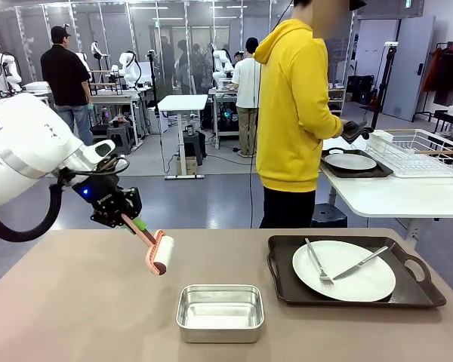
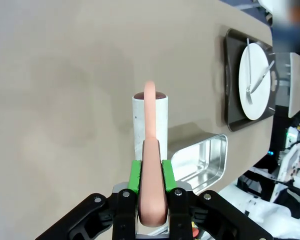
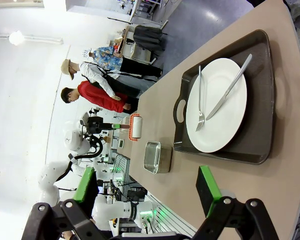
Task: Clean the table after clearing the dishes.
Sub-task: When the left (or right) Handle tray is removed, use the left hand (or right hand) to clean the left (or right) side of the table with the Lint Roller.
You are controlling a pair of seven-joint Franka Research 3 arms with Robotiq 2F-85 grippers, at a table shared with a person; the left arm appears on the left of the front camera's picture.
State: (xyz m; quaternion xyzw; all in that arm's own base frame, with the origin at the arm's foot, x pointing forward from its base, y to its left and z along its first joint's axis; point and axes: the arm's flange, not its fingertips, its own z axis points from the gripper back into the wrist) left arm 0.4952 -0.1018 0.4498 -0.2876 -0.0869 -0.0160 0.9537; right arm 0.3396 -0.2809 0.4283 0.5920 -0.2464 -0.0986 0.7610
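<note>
1. At the near edge of the counter (image 1: 75, 317), a small steel pan (image 1: 220, 313) is sitting with its long side running left to right.
2. Just beyond it, toward the robot's right, a dark tray (image 1: 287, 290) is lying with its long axis along the counter and a handle at each short end. It is carrying a round white plate (image 1: 355, 286).
3. On that plate a fork (image 1: 317, 264) and a knife (image 1: 362, 262) are lying in a V, their near ends close together. The fork's handle is pointing far-left, and the knife's far end is reaching over the plate's far-right rim.
4. Facing this tray, the right pincer (image 3: 146, 187) is hovering with its green pads spread wide, gripping nothing.
5. Left of the pan and farther back, the left pincer (image 1: 134, 222) is pinching the pink handle of a lint roller (image 1: 160, 255) between its green pads (image 2: 135, 175). The roller's long axis is slanting down from the pincer toward the robot's right and the near side, white roll lowest. I cannot tell whether the roll is touching the counter.
6. Across the counter, a person in a yellow hooded top (image 1: 294, 113) is standing side-on at a smaller white counter (image 1: 392, 197). That one is bearing a second tray (image 1: 355, 174) with a second plate (image 1: 350, 161), and a wire dish rack (image 1: 419, 151) beside them.
</note>
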